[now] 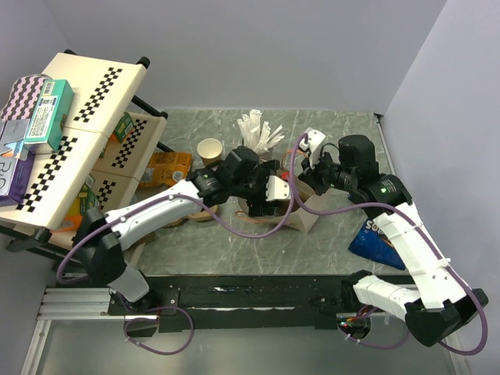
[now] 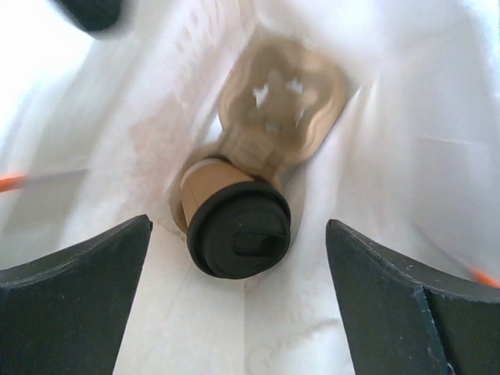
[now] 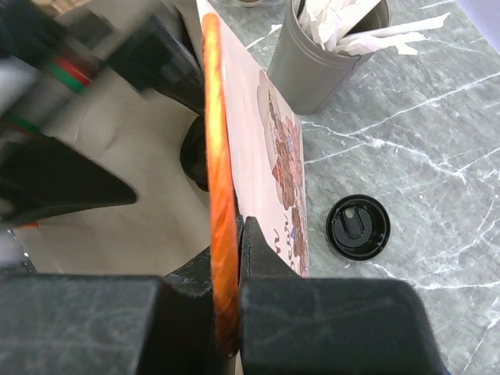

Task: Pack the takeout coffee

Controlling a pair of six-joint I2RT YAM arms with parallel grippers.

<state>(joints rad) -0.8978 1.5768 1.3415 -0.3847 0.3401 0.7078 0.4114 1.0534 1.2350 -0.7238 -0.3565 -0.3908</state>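
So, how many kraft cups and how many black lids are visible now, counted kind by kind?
Kraft cups: 2, a lidded cup inside the bag and an open cup.
Black lids: 2, the fitted lid and a loose lid.
Total: 4.

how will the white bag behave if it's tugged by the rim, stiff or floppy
Probably floppy: the bag wall looks thin and creased, and its rim is pinched by the right fingers, so it may sag if released. Likely light itself, but the lidded cup inside could tip if the bag is jerked.
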